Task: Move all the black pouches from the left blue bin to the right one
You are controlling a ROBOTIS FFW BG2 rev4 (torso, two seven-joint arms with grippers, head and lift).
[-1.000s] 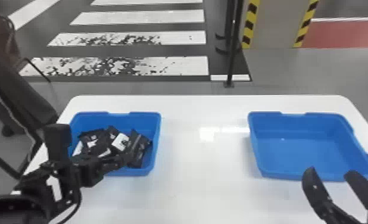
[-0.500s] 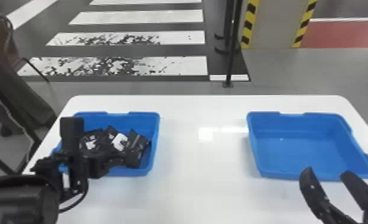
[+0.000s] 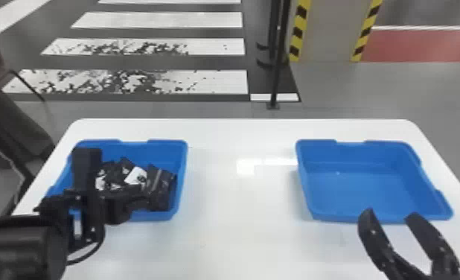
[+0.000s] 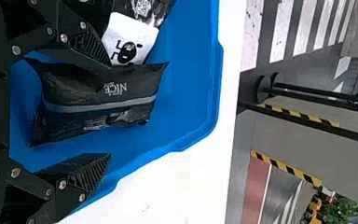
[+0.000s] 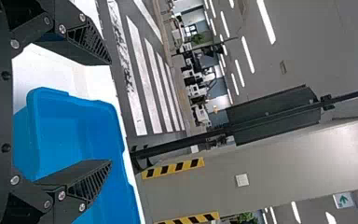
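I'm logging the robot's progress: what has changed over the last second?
The left gripper has shifted right and slightly forward over the left bin; the head view has swung slightly right. No pouch has been gripped. The right gripper is still open near the right bin.

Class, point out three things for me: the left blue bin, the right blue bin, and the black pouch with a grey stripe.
Left blue bin (image 3: 164, 153), head view: inside of its far wall.
Right blue bin (image 3: 367, 191), head view: its bare floor.
Grey-striped black pouch (image 4: 84, 88), left wrist view: black surface beside the stripe.
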